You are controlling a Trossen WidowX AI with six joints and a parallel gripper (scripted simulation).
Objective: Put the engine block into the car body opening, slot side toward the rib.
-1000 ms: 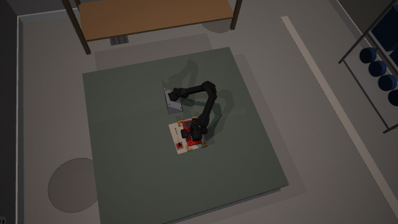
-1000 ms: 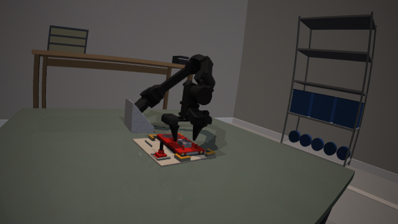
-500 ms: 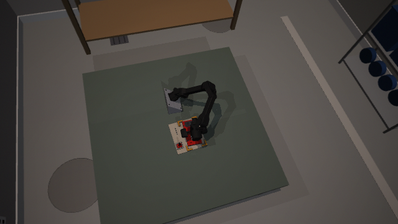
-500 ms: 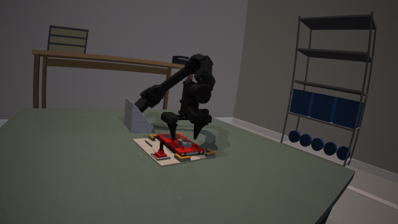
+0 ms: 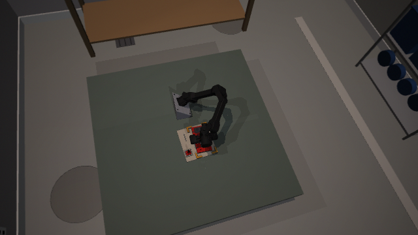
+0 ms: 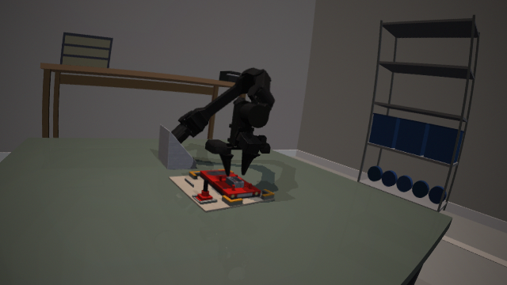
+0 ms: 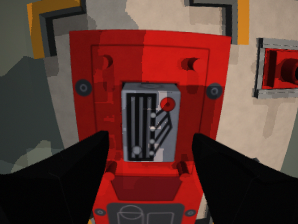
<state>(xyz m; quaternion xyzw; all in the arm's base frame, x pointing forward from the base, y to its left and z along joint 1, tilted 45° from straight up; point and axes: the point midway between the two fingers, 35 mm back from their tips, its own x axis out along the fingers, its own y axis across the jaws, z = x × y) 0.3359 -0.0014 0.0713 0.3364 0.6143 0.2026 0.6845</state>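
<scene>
The red car body lies on a beige board. The grey engine block sits upright in its opening, roughly square to it, with its top showing black stripes and a red disc. Its top stands above the body around it; how deep it sits, and the slot and rib, I cannot make out. My gripper is open and empty, pointing down over the block. In the wrist view the fingertips are on either side of the block's near half, with gaps.
Orange and black corner brackets stand around the car body. A small red part with a black post stands beside it on the board. The arm's grey wedge mount is behind.
</scene>
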